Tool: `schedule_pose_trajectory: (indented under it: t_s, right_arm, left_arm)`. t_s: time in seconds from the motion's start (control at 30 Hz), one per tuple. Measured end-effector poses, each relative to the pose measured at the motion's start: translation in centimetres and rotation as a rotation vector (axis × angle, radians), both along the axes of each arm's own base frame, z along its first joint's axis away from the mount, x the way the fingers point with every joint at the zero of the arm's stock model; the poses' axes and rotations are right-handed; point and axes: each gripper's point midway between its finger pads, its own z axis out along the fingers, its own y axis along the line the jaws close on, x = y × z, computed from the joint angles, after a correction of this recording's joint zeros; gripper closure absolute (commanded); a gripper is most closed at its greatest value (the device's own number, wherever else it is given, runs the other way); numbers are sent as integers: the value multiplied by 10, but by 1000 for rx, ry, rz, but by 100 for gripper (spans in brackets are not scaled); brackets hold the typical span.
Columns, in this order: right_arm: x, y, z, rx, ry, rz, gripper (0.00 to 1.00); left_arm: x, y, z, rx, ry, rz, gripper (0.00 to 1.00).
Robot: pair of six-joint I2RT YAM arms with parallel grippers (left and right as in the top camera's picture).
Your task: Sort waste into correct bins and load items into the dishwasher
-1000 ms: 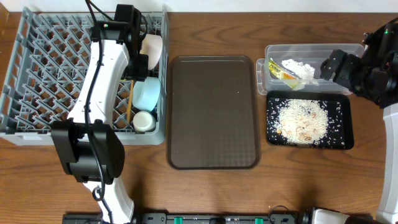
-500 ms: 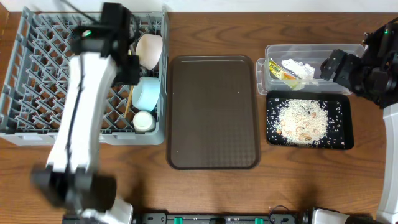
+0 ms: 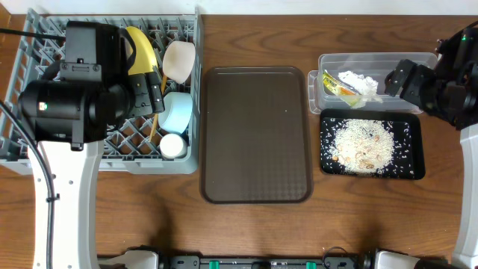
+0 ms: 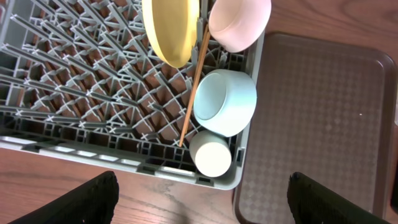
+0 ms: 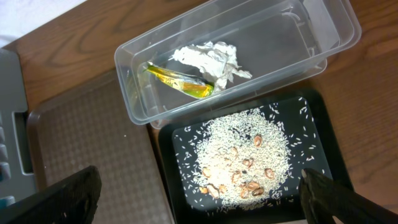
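The grey dishwasher rack [image 3: 30, 153] [image 4: 74, 93] holds a yellow plate [image 3: 140, 49] [image 4: 171, 28] on edge, a white-pinkish bowl [image 3: 180, 60] [image 4: 239, 22], a light blue bowl [image 3: 178, 112] [image 4: 225, 102], a small white cup [image 3: 173, 145] [image 4: 211, 157] and wooden chopsticks [image 3: 155, 123] [image 4: 194, 81]. My left gripper [image 3: 153, 91] [image 4: 202, 199] hangs open high above the rack's front right corner, holding nothing. The clear tub [image 3: 429, 63] [image 5: 323, 25] contains a crumpled tissue [image 3: 358, 81] [image 5: 208, 57] and a greenish-yellow wrapper [image 3: 336, 86] [image 5: 180, 81]. Rice scraps [image 3: 362, 146] [image 5: 242, 155] lie in the black tray [image 3: 414, 168] [image 5: 323, 143]. My right gripper [image 3: 399, 78] [image 5: 199, 186] is open above it.
A large dark brown tray [image 3: 256, 134] [image 4: 317, 124] [image 5: 81, 149] lies bare between the rack and the two bins. Wooden table [image 3: 254, 232] runs along the front edge.
My left arm has lifted up and away from the rack and its jaws have opened. The yellow plate now shows standing in the rack. The right arm has not moved.
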Motion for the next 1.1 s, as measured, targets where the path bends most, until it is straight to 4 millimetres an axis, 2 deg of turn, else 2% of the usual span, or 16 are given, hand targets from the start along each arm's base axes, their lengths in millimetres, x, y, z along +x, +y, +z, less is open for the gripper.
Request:
schedule_pose_trajectory:
  t_s: [0.73, 0.83, 0.97, 1.1]
  right_arm:
    - [-4, -1, 3, -27, 0, -1, 1]
    - [-7, 6, 14, -83, -55, 17, 1]
    - [6, 31, 53, -153, -336, 70, 1]
    - [0, 53, 78, -183, -590, 106, 1]
  left_arm:
    - [0, -2, 0, -17, 1, 3, 9]
    - [0, -3, 0, -19, 1, 2, 9]
    - [0, -3, 0, -19, -1, 2, 9]
    - [0, -3, 0, -19, -1, 2, 9]
